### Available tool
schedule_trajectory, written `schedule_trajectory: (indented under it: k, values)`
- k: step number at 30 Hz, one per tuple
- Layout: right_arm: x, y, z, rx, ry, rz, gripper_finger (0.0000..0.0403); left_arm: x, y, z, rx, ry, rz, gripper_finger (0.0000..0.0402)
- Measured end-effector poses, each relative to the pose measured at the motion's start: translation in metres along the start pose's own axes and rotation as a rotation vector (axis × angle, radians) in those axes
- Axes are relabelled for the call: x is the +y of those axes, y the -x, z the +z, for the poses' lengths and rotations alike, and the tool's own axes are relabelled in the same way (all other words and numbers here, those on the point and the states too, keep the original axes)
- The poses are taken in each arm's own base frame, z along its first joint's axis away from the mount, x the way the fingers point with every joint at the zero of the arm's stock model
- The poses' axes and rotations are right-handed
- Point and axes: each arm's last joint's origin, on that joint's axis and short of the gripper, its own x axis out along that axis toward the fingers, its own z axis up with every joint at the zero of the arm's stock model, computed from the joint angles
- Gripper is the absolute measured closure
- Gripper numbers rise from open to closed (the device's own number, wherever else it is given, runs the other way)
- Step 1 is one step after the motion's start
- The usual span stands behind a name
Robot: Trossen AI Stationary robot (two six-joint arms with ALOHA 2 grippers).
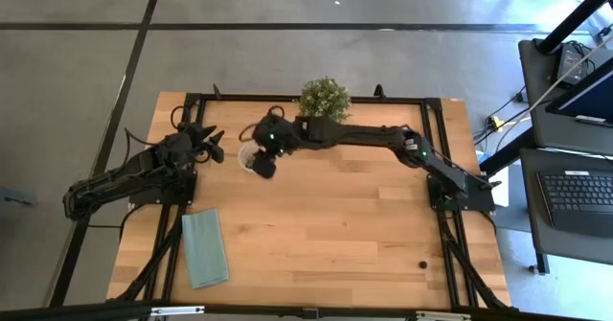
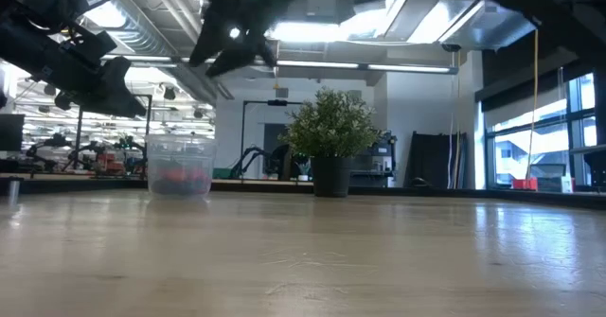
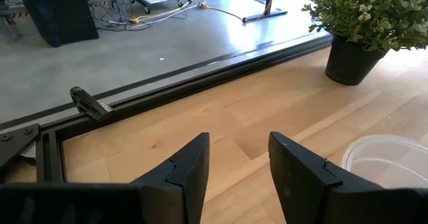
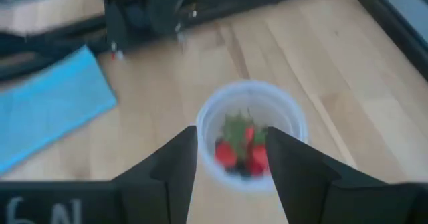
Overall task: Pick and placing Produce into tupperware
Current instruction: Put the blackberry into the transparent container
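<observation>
Right wrist view: right hand (image 4: pixel 231 158), fingers apart, above tupperware (image 4: pixel 251 132) holding red produce (image 4: pixel 241 154).

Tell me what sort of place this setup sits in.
Probably a robotics lab or workshop in an open industrial hall. The wooden table stands on bare concrete floor, exposed ducts and strip lights run across the ceiling, and a desk with a laptop sits beside the rig.

Pale, smooth wooden plank table (image 1: pixel 335 235), faint sheen.
Clear plastic round cup (image 4: pixel 251 134), whitish rim; matt teal rectangular cloth (image 1: pixel 205 248).
</observation>
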Motion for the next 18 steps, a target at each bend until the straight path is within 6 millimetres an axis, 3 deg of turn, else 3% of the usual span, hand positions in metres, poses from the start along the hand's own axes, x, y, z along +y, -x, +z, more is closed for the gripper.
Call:
schedule_trajectory:
  k: [10,14,18]
  values:
    - [0.071,0.075,-0.015,0.051,0.11,-0.184,0.0224,0.0,0.0,0.0,0.0,-0.001,0.0,0.0257]
    - [0.098,0.112,-0.019,0.032,0.115,-0.154,0.0224,0.0,0.0,0.0,0.0,0.0,0.0,0.0257]
    - [0.125,0.154,-0.034,-0.018,0.15,-0.312,0.0224,0.0,0.0,0.0,-0.001,0.0,0.0,0.0257]
